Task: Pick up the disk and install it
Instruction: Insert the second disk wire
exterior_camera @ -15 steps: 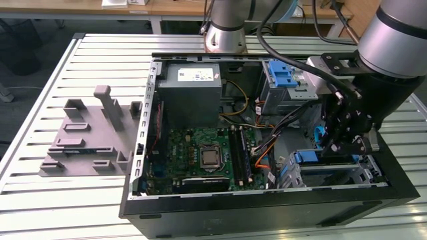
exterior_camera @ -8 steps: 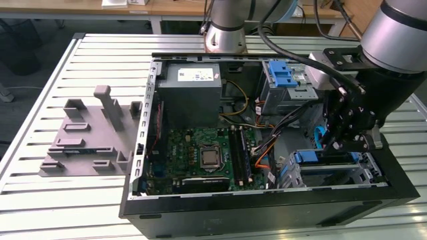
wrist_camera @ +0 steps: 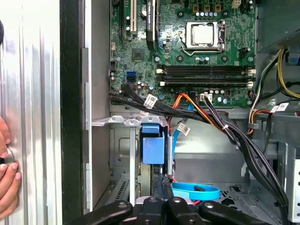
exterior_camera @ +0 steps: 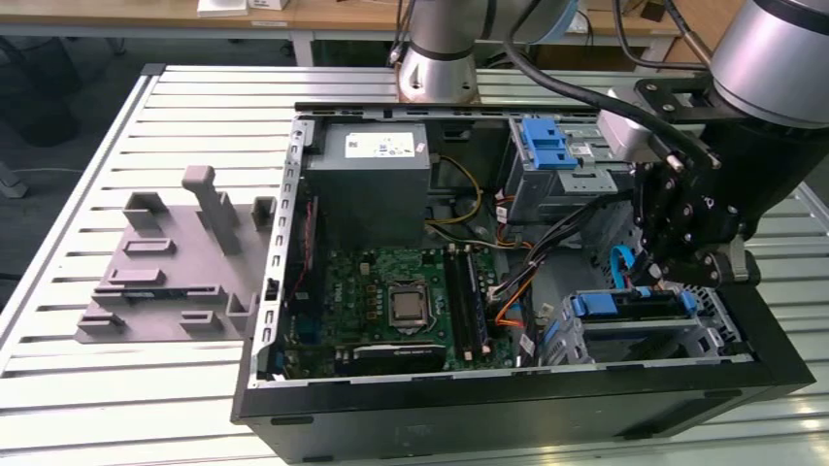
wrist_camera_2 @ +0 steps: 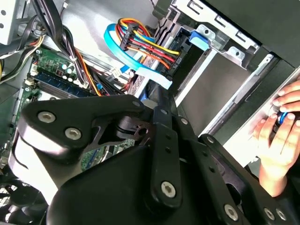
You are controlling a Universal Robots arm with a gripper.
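The hand (exterior_camera: pixel 677 275) hangs low inside the open computer case (exterior_camera: pixel 518 393); its fingers are nearly closed. The disk (exterior_camera: pixel 631 307) sits in the drive cage, at 6 o'clock from the hand and very near it.

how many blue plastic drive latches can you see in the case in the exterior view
2. One blue latch sits on the upper drive cage by the case's back wall; the other blue latch is on the lower bay under the gripper. Cables and the arm may hide others.
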